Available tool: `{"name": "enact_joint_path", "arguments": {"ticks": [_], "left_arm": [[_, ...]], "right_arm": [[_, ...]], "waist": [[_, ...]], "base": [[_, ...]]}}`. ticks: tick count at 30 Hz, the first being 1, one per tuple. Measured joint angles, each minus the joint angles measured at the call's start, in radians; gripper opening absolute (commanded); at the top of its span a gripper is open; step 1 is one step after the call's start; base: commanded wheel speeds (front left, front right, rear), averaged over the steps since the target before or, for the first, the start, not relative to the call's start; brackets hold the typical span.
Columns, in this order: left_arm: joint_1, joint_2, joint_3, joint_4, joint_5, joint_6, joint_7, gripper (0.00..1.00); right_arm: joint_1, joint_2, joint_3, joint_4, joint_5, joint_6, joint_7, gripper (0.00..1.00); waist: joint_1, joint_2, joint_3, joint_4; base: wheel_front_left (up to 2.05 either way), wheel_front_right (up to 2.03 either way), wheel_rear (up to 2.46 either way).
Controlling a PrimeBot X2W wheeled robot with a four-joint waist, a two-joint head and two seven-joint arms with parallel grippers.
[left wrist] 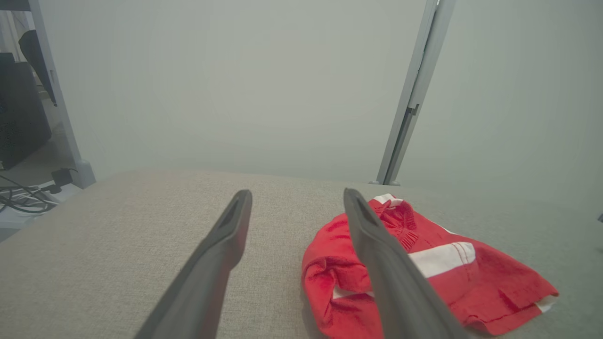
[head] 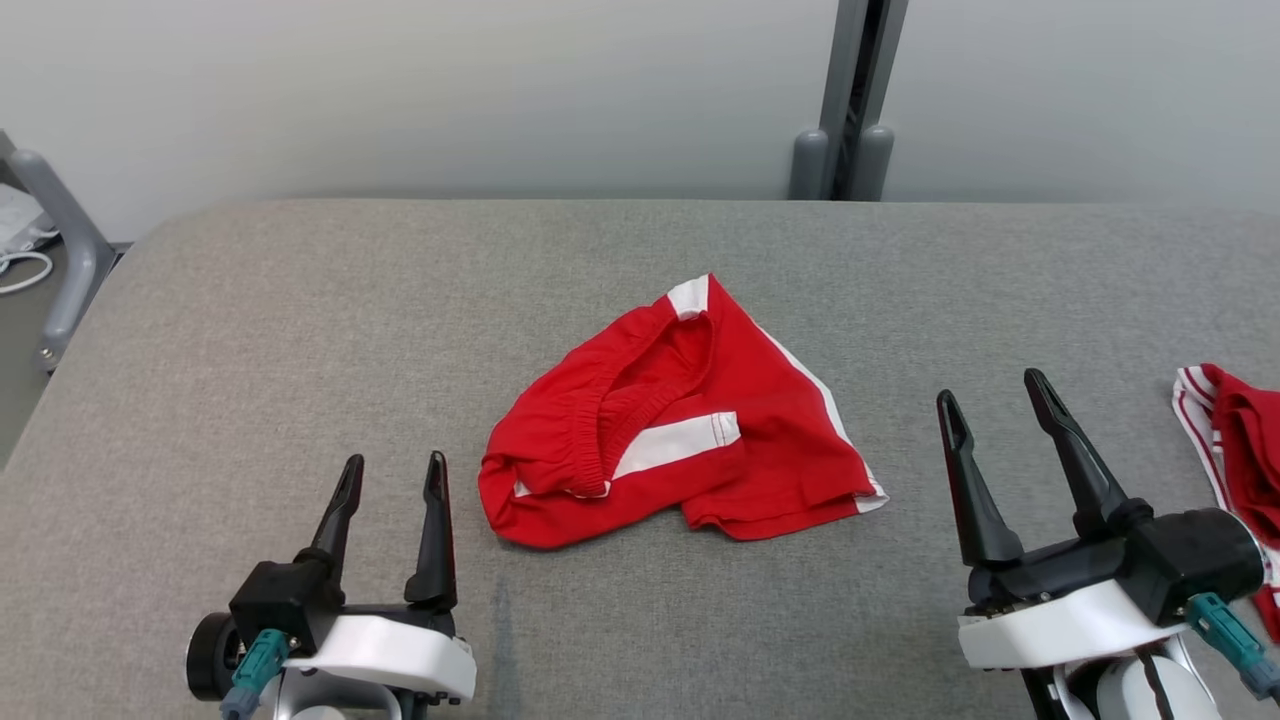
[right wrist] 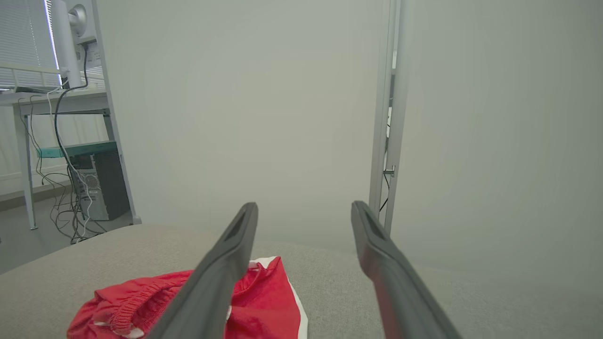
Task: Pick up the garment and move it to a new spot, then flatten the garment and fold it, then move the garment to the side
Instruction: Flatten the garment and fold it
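On a grey fabric-covered table [head: 300, 330], a red garment [head: 680, 430] w/ white trim is lying crumpled near the centre. Its elastic waistband is gaping open toward the left, and a white stripe is running down its right edge.

Left gripper [head: 394, 460] is showing at lower left of the head view, fingers spread apart, pointing up-frame and gripping nothing. It is sitting near the garment's near-left corner w/o touching it. Right gripper [head: 990, 387] is showing at lower right, fingers likewise spread wide and empty, apart from the garment's right hem. Btwn that gripper and the table's right edge, a 2nd red-and-white cloth [head: 1225, 430] is lying partly out of frame.

Left wrist cam is looking along its two dark fingers [left wrist: 226, 235]. The garment is showing to the right there, partly behind the right-hand finger, white band facing up. Right wrist cam is catching the garment low and left, partly behind its left-hand finger, w/ the waistband ruching visible.

Behind the table a pale wall [head: 400, 90] is rising, w/ a grey upright post [head: 850, 100] standing at the far edge. A desk [right wrist: 56, 96] w/ a computer tower [right wrist: 101, 188] and cables is showing at far left of the right wrist view.
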Motion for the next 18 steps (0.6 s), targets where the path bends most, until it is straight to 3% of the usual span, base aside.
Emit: {"name": "enact_joint_path", "arguments": {"ticks": [10, 18], "left_arm": [[-0.012, -0.047, 0.008, 0.007, 0.058, -0.043, 0.000, 1.00], [-0.047, -0.055, -0.006, 0.017, 0.064, -0.059, 0.000, 1.00]], "right_arm": [[-0.098, 0.000, -0.046, 0.162, 0.005, 0.000, 0.064, 1.00], [-0.292, -0.016, 0.016, 0.338, 0.072, 0.000, 0.198, 1.00]], "waist": [[0.0000, 0.0000, 0.053, 0.063], [0.0000, 0.0000, 0.111, 0.114]], "base": [[0.00, 0.00, 0.00], [0.00, 0.00, 0.00]]}}
